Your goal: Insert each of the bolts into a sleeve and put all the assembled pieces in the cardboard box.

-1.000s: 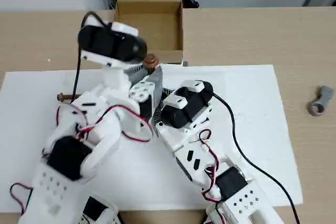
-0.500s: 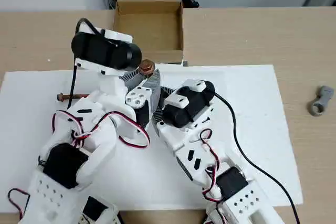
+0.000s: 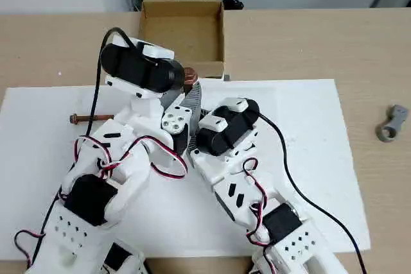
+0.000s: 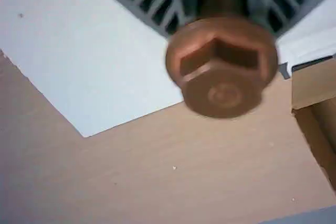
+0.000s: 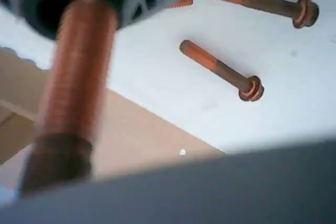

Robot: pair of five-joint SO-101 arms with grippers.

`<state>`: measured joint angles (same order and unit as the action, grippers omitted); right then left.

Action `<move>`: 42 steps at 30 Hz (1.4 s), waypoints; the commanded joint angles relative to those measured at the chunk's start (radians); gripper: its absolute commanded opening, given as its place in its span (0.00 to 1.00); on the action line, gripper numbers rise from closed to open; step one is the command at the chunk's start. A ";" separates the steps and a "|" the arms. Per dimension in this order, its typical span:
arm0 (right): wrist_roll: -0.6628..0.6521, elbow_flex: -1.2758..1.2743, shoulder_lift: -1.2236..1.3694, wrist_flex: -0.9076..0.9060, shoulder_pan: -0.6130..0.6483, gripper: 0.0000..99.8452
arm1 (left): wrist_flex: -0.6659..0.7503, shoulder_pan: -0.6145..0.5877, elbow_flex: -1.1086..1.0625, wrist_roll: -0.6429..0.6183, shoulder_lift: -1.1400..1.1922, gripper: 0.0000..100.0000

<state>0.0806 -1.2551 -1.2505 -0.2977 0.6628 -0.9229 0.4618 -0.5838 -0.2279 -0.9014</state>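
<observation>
At the left of the white mat (image 3: 308, 158) a loose bolt (image 3: 90, 119) lies flat, well apart from the work. The left gripper (image 3: 183, 89) is the one that matters. It is clamped tight on the shaft of the held bolt (image 4: 221, 66), and the hex head pokes out past the fingertips. So the bolt's long axis runs on from the gripper toward the cardboard box (image 3: 222, 30), head first. In the high view that head sits just at the box's near wall and not over the opening. I judge the drop needs a short carry straight ahead. Whether a sleeve is on the shaft I cannot tell. The right gripper (image 3: 194, 115) is just beside the same shaft on its far side from the loose bolt — gripping or not, I cannot tell — and it is no nearer the box.
</observation>
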 commanded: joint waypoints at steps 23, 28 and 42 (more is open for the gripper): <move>0.110 0.074 -0.019 0.018 0.007 0.00 | 0.092 -0.089 0.099 -0.055 0.006 0.01; 0.110 0.074 -0.015 0.018 0.007 0.00 | -0.023 -0.015 0.229 -0.012 0.044 0.01; 0.110 0.057 -0.022 0.018 0.007 0.00 | -0.198 0.020 0.400 -0.061 0.218 0.01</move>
<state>0.1818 -1.2352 -1.2551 -0.2823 0.6628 -1.1193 0.4833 -0.2309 -0.2800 -0.6851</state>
